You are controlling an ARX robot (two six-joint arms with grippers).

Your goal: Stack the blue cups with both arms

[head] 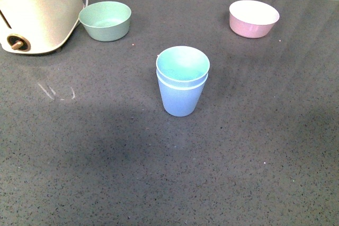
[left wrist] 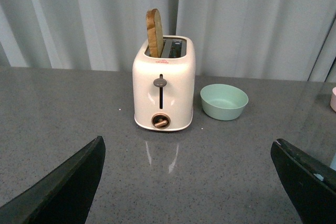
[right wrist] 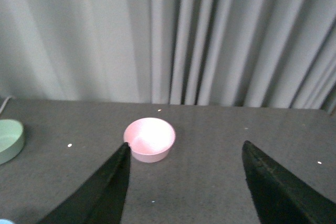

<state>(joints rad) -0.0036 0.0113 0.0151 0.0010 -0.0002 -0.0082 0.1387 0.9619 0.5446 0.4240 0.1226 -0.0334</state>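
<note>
We are seeing the blue cups point(head: 181, 80) nested mid-bench; our left claw point(left wrist: 189, 182) is gaping wide and right claw point(right wrist: 184, 192) is partly open and closing, both holding nothing. We are judging that a careless swing could topple the stack.

No legible text in any view.
Toaster point(left wrist: 164, 90): a faint reddish mark sits on its front, just above the lever slot, too small to read. No brand, number or label shows on the blue cups point(head: 182, 80), the green bowl point(head: 105, 20) or the pink bowl point(head: 253, 18).
</note>
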